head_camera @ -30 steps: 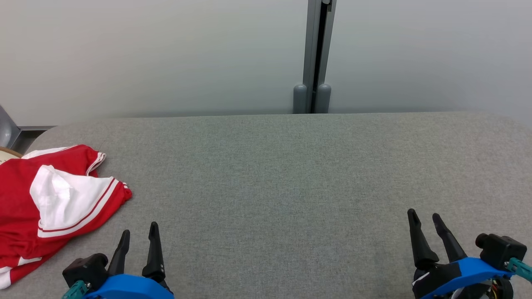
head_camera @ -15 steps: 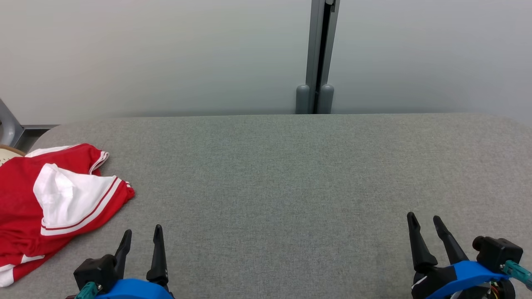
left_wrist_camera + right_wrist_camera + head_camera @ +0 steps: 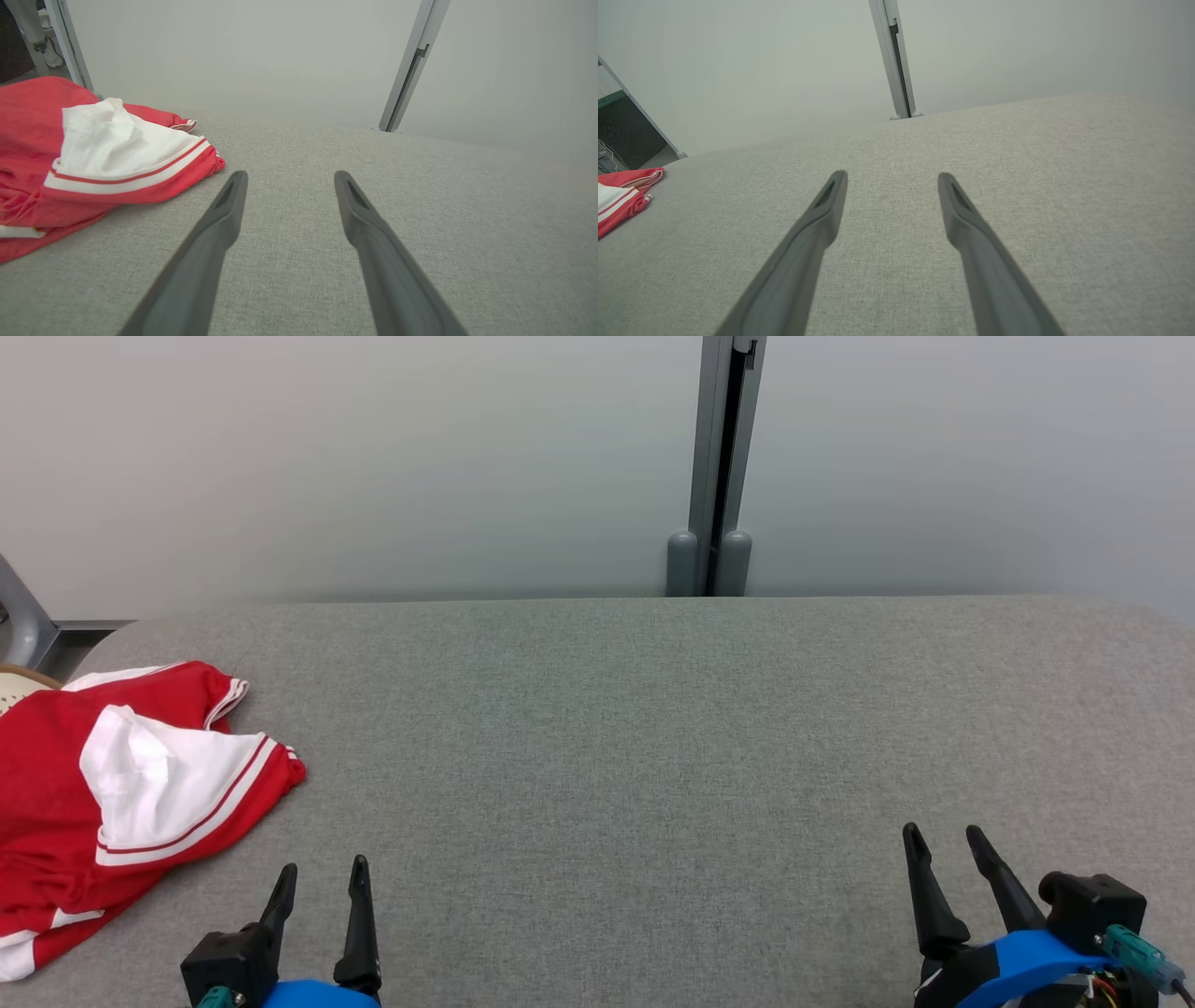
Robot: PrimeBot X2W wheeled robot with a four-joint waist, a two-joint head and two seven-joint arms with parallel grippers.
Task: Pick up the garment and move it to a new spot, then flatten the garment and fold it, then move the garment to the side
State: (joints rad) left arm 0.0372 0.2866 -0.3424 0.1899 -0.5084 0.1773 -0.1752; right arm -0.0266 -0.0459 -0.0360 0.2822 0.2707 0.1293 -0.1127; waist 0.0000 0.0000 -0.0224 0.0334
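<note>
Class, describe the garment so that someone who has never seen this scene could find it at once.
Start at the wide grey fabric-covered table before the pale wall. At its left end lies a crumpled red cloth garment. Its white panel and white-striped hems set it apart from the plain grey around it.

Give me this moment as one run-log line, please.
stage: before pickup | garment: crumpled, left end of table, untouched | left gripper: open, empty | right gripper: open, empty

Grey fabric surface (image 3: 653, 709), pale wall (image 3: 373, 457), metal post (image 3: 721, 448)
</note>
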